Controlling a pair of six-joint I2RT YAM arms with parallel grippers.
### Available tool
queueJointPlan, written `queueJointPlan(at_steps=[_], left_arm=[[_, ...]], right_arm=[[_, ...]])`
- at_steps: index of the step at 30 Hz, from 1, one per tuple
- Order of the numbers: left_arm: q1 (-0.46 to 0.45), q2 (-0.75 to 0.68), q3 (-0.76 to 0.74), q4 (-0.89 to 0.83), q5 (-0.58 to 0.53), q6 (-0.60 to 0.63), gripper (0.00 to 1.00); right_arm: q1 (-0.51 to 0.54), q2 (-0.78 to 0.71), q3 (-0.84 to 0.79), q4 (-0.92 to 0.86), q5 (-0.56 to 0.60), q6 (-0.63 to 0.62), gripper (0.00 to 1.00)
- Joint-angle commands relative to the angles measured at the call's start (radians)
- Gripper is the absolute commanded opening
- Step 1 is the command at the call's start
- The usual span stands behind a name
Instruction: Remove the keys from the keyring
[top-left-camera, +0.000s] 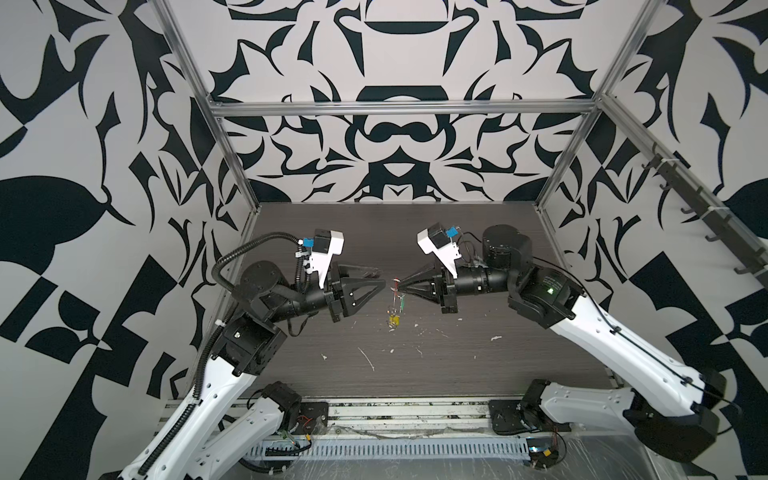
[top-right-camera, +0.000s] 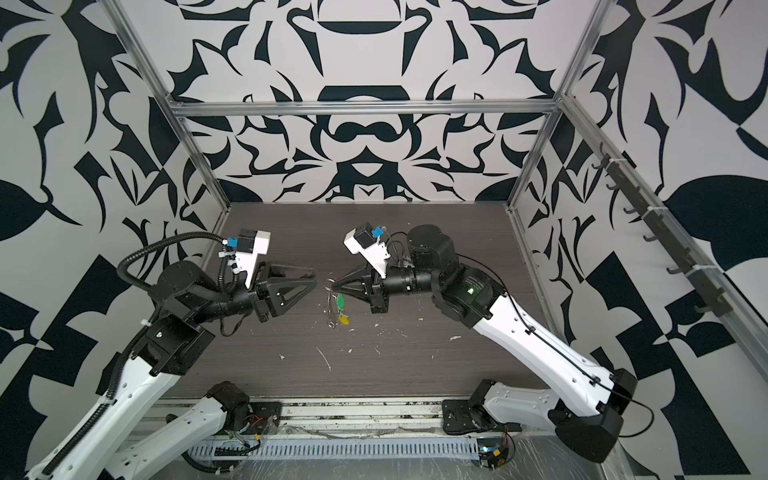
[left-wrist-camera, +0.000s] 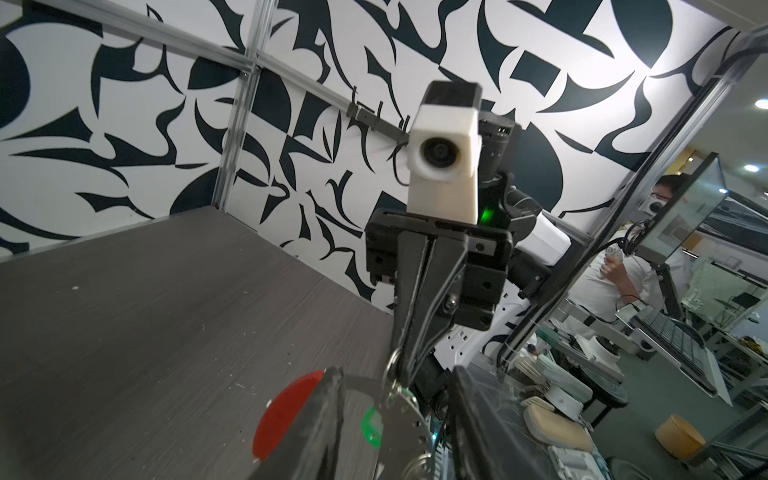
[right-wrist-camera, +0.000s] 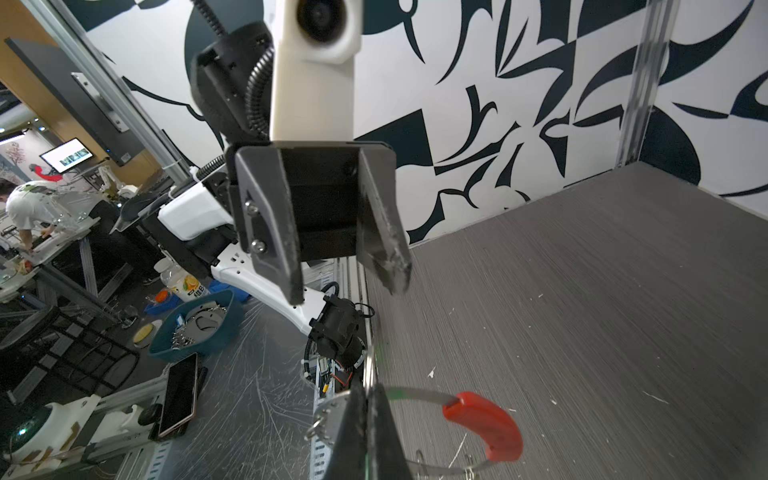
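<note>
Aloft over the worktop (top-right-camera: 415, 353), one keyring (right-wrist-camera: 415, 392), a thin grey wire loop with one red sleeve (right-wrist-camera: 484, 424), is pinched in the clenched right gripper (top-right-camera: 336, 284). Two keys hang below the keyring: one green key (top-right-camera: 340, 302) and one yellow key (top-right-camera: 344, 320) lower down. The left gripper (top-right-camera: 314, 277) sits just beside the keyring, its jaws partly apart, grasping nothing.

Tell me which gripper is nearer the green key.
Right. The right gripper is shut on the keyring, green key hanging just below; the left gripper stands open across a gap.
</note>
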Motion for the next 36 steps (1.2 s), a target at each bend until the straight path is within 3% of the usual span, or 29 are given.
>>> queueJointPlan(at_steps=[1, 12, 36], left_arm=[[0.001, 0.033, 0.054, -0.172, 0.061, 0.061, 0.44], [0.001, 0.124, 0.152, -0.317, 0.145, 0.105, 0.39], [-0.017, 0.158, 0.163, -0.372, 0.174, 0.142, 0.28]], right_arm=[[-0.004, 0.026, 0.094, -0.160, -0.056, -0.101, 0.00], [-0.003, 0.109, 0.222, -0.359, -0.091, -0.169, 0.00], [-0.004, 0.132, 0.224, -0.312, -0.079, -0.141, 0.00]])
